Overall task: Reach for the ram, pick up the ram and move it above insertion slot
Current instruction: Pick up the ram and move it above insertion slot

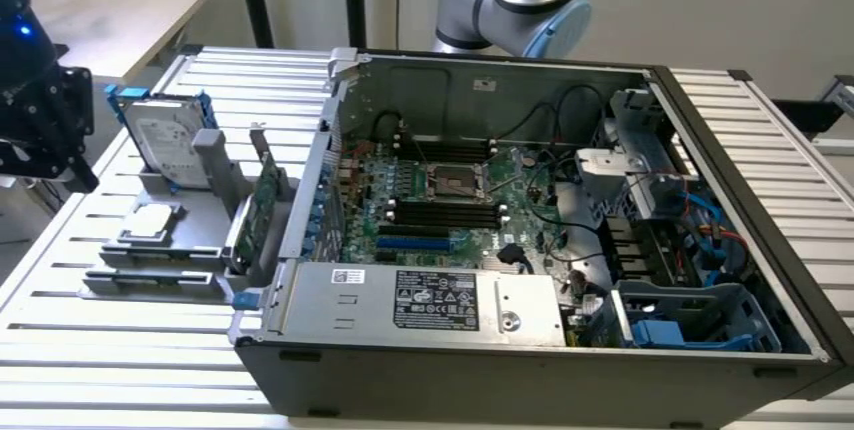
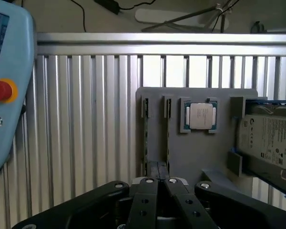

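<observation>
**Status.** Find the fingers (image 2: 144, 200) pressed together with nothing between them, seen against the grey holder (image 2: 195, 157) on the slatted surface (image 2: 86, 119). Locate the ram (image 2: 146, 133) standing on edge in a slot of that holder. Note a second stick (image 2: 167, 129) just beside it in the neighbouring slot. Treat both as outside the open computer case (image 1: 747, 150), away from the memory slots (image 1: 441, 212) on the board.

**Hazards (judged, not observed).**
- Expect no grasp with the fingers closed as now: likely to land on the top edge of the stick rather than straddle it.
- Watch for the wrong stick taken, or both touched, owing to the close side-by-side slots.
- Beware a skewed pull binding the thin board in its slot.
- Guard against a brush with the upright green card (image 1: 267, 200) or the case wall during any carry toward the board.

**Count.**
- Two sticks in the holder.
- One CPU (image 2: 200, 116).
- One hard drive (image 2: 269, 140) with blue rails.
- One upright green card.
- One holder, one case.
- One teach pendant (image 2: 9, 57).
- Memory slots: too closely packed to count.
</observation>
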